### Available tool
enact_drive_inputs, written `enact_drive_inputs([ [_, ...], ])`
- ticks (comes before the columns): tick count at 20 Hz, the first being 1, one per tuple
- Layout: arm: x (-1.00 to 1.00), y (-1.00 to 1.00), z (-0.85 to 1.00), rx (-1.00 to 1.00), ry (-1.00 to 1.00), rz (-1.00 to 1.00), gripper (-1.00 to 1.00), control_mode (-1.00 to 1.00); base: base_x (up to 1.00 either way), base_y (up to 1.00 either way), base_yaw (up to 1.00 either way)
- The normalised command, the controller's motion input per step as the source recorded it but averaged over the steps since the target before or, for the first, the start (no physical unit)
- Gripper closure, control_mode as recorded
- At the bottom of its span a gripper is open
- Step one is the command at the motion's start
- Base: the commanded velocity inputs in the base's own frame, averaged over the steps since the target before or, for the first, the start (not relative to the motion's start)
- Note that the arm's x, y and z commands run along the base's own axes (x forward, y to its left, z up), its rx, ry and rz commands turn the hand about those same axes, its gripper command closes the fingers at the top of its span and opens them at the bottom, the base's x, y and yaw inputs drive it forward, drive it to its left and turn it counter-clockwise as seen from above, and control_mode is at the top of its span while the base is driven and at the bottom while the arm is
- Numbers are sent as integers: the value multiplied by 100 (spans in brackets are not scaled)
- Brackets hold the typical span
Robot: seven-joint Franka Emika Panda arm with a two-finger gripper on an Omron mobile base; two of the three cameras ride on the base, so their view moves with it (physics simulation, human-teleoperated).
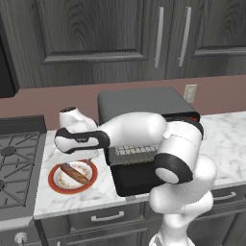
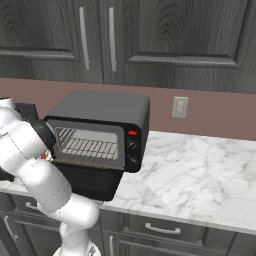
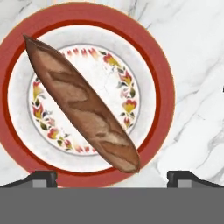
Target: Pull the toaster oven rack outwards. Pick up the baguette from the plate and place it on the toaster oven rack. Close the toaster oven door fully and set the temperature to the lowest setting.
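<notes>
Brown baguette (image 3: 83, 103) lies on the plate (image 3: 164, 83) beneath the open hand (image 3: 112, 177).

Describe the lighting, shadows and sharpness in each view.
Left base view: even, flat light, with no visible shadow on the plate under the hovering arm. Right base view: soft gloss on the toaster oven top, edges slightly soft. Hand view: the baguette is sharp and shadowless on the plate, between the open end effector tips.

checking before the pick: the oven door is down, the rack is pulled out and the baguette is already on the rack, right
Not quite: the baguette lies on the plate, as the hand view shows. The toaster oven door is down and the rack is pulled out.
</notes>
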Motion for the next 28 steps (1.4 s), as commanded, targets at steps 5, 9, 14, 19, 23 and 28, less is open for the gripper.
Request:
enact_drive_inputs([
  [5,7,11,-34,-4,0,0,-100,-100,0,0,0],
  [9,0,12,-40,-3,0,0,-100,-100,0,0,0],
  [14,0,1,-32,-2,0,0,-100,-100,0,0,0],
  [19,3,0,-20,-1,0,0,-100,-100,0,0,0],
  [23,13,0,-13,0,0,0,-100,-100,0,0,0],
  [28,6,0,-14,0,0,0,-100,-100,0,0,0],
])
